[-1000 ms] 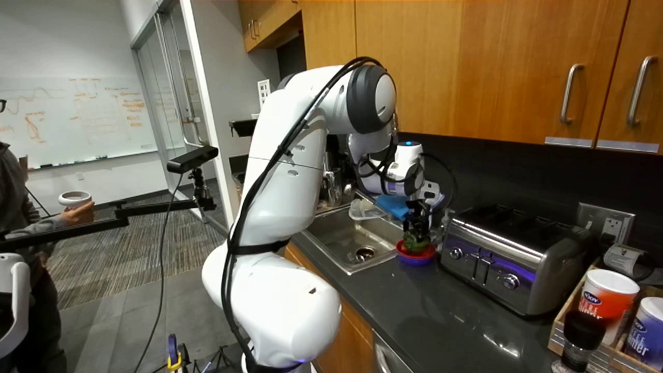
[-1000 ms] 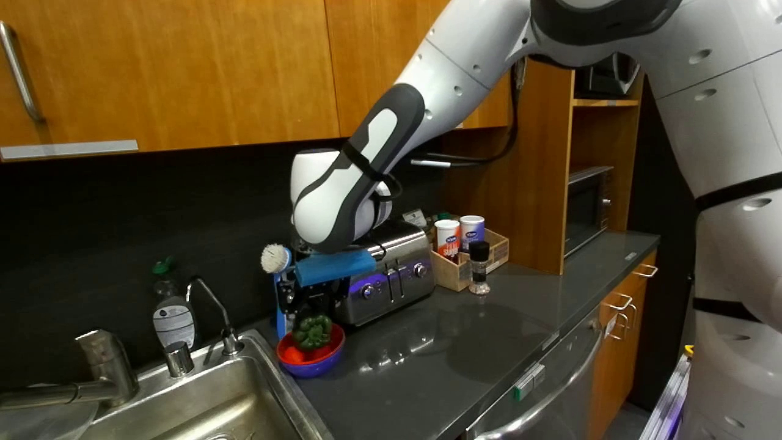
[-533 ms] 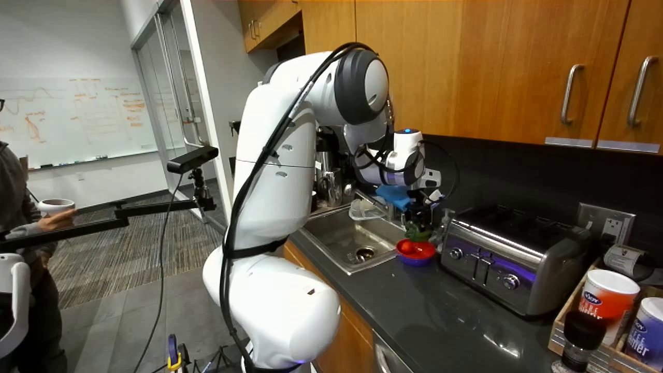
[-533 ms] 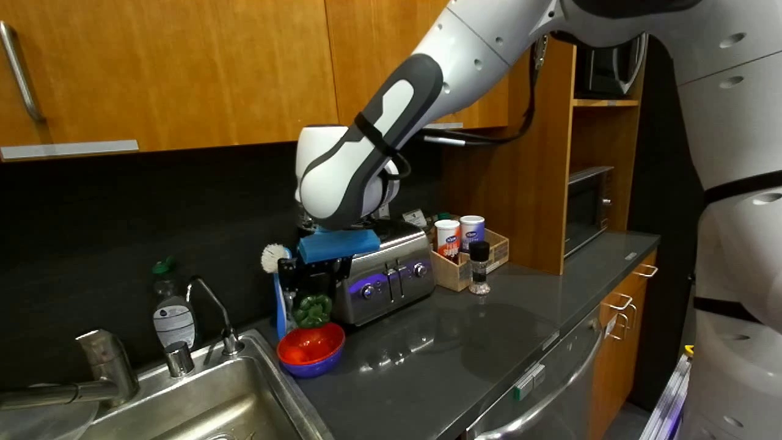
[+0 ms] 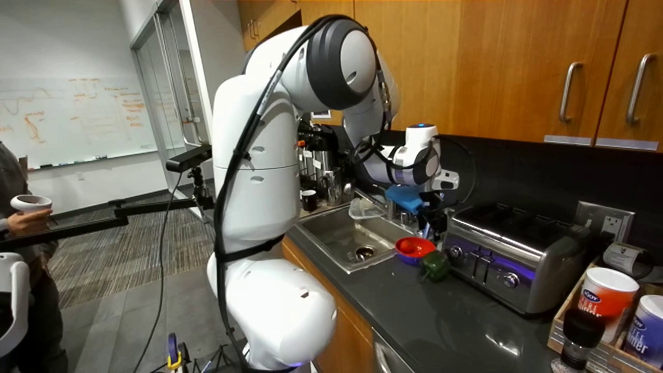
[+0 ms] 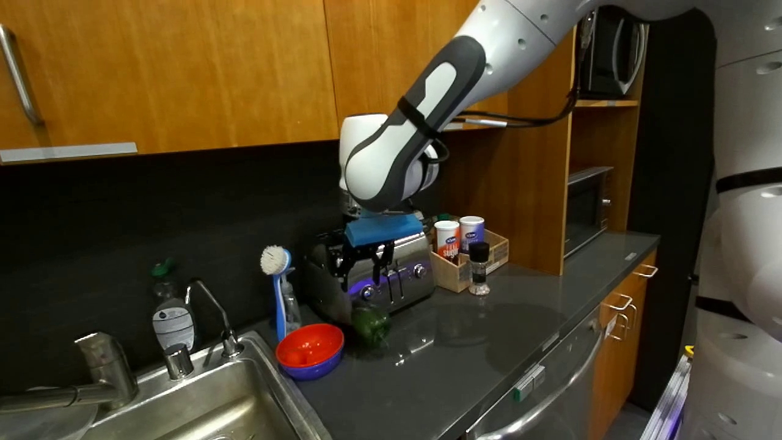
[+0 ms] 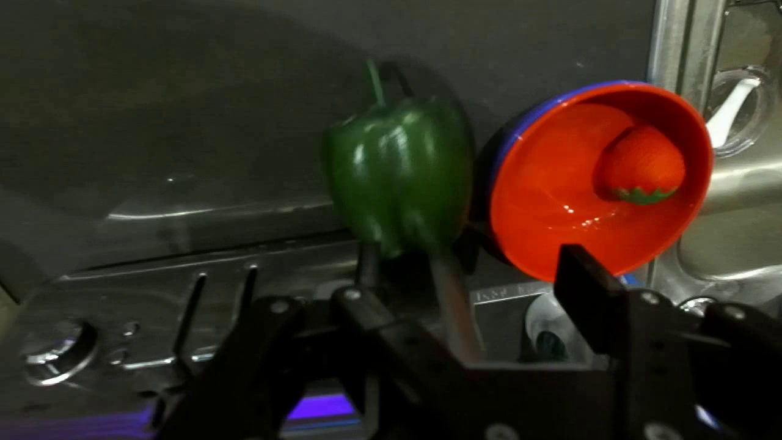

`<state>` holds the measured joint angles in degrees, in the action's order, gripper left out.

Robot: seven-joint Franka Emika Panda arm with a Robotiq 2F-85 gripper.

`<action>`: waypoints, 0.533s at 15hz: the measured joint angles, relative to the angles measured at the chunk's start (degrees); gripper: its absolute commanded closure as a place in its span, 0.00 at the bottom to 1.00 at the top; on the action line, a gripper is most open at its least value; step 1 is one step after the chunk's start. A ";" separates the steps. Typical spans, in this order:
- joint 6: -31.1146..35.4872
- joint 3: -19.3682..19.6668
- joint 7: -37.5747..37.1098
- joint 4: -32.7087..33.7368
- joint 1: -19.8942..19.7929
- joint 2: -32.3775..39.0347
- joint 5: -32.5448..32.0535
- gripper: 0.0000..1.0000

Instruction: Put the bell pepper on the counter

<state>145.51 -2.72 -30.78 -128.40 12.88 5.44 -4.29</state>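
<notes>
Where the glossy green lobed bell pepper is lying: on the smooth dark grey worktop, just beside a rounded red bowl and near the front corner of a silver metal toaster; its thin green stem is pointing toward the top of the wrist view, and in an exterior view its outline is looking blurred
Black two-fingered claw: is hanging released above the pepper, its fingers spreading well apart and the pepper sitting clear below them
White jointed arm: is arching up and then bending down to the claw
Flat blue panel: is sitting just above the fingers in an exterior view
Red bowl: is sitting inside a blue-purple bowl, and a round red item with a green fringe is lying in it
Toaster: is standing toward the back of the worktop, a purple sheen running across its front; whether the pepper is touching it is not showing clearly
Inset steel sink: is lying beside the bowls, on the side away from the toaster
Upright white-bristled brush with a blue handle: is standing behind the bowls in an exterior view
Low wooden box: is holding a red-and-white canister beside a purple-and-white canister
</notes>
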 measured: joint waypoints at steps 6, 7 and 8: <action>-5.47 -0.24 0.61 -5.92 -2.82 -6.93 -0.03 0.06; -6.34 -0.36 0.63 -6.63 -3.21 -7.77 0.02 0.04; -7.11 -0.50 0.70 -7.24 -3.58 -8.48 0.08 0.05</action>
<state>138.40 -3.22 -30.08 -135.64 9.30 -3.04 -4.21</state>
